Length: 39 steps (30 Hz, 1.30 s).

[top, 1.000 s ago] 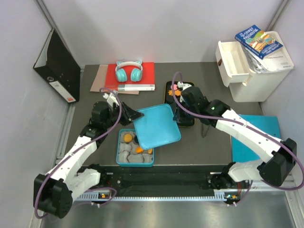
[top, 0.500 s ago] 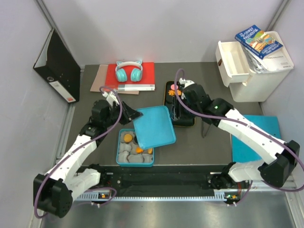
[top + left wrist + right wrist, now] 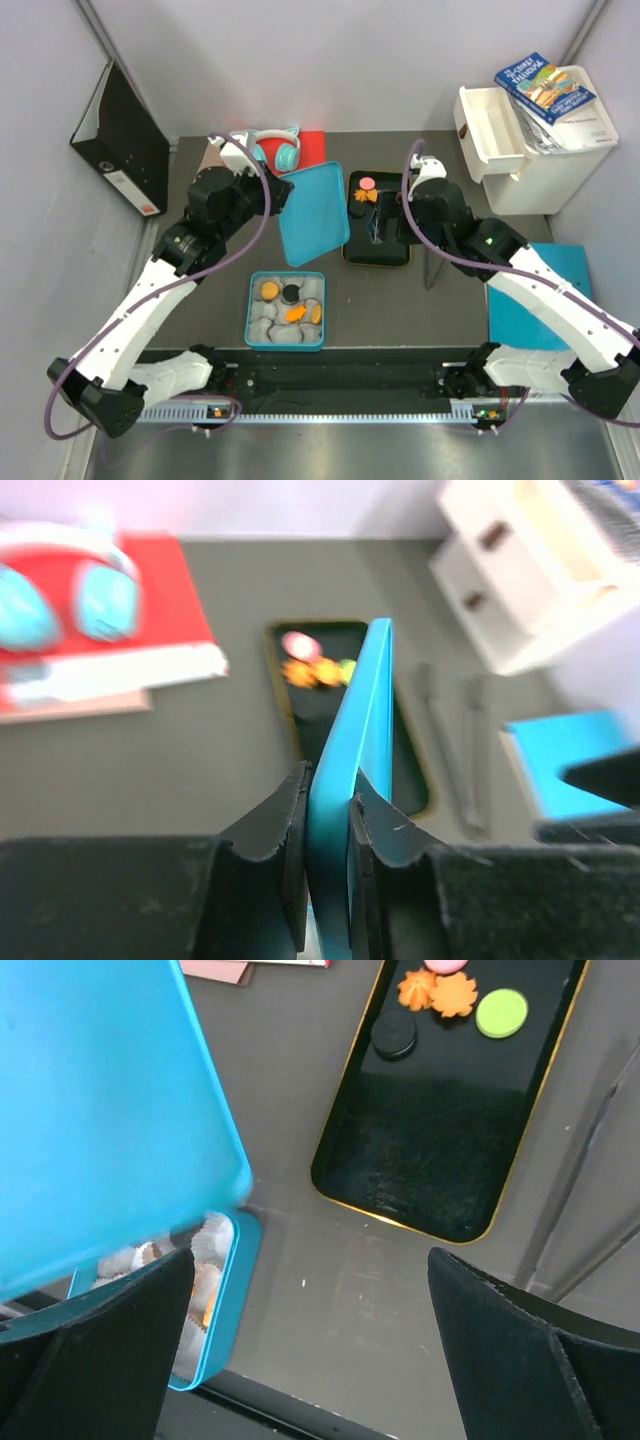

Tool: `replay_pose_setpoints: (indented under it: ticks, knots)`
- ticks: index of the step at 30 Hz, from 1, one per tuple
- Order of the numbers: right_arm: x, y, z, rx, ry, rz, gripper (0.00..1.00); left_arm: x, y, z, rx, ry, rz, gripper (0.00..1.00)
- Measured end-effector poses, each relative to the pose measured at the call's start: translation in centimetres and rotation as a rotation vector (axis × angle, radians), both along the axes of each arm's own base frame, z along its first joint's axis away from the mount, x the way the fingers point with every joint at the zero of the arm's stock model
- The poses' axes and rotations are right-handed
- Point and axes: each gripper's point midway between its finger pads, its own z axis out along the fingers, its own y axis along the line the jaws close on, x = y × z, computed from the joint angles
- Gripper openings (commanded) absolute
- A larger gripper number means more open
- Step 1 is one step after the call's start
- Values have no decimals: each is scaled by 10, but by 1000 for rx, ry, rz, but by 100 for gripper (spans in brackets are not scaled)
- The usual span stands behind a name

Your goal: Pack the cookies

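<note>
So you've got a plain turquoise lid (image 3: 313, 212) matching the turquoise box (image 3: 247, 320), and the white crinkled cups (image 3: 262, 311) inside it carry orange and black cookies (image 3: 269, 291). The tray (image 3: 440, 1150) you're looking at is glossy black with a thin gold rim, and the pieces on it are pink, two orange, one lime green and one black. It's all on a dark grey desk (image 3: 400, 300), with mint headphones (image 3: 285, 152) lying on a red book (image 3: 312, 142).

Left arm (image 3: 138, 322), right arm (image 3: 545, 300): white link shells, black joints, purple cables (image 3: 262, 225) looping alongside; matte black gripper fingers (image 3: 272, 872).
</note>
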Motion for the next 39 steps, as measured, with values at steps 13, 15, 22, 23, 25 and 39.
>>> replay_pose_setpoints:
  ticks: [13, 15, 22, 23, 25, 39]
  knots:
    - [25, -9, 14, 198, 37, -55, 99, -29, -67, -49, 1023, -503, 102, 0]
    - [25, -9, 16, 224, 47, -51, 99, -36, -71, -69, 1171, -560, 103, 0]
    - [27, 11, 17, 332, 115, 31, 99, -63, -72, -90, 1440, -736, 130, 0]
    - [28, 14, 16, 349, 126, 45, 99, -67, -72, -85, 1438, -756, 139, 0]
    - [28, 20, 11, 382, 149, 71, 99, -72, -73, -73, 1413, -792, 165, 0]
    - [35, 68, -5, 541, 259, 263, 98, -96, -88, -68, 1446, -935, 151, 0]
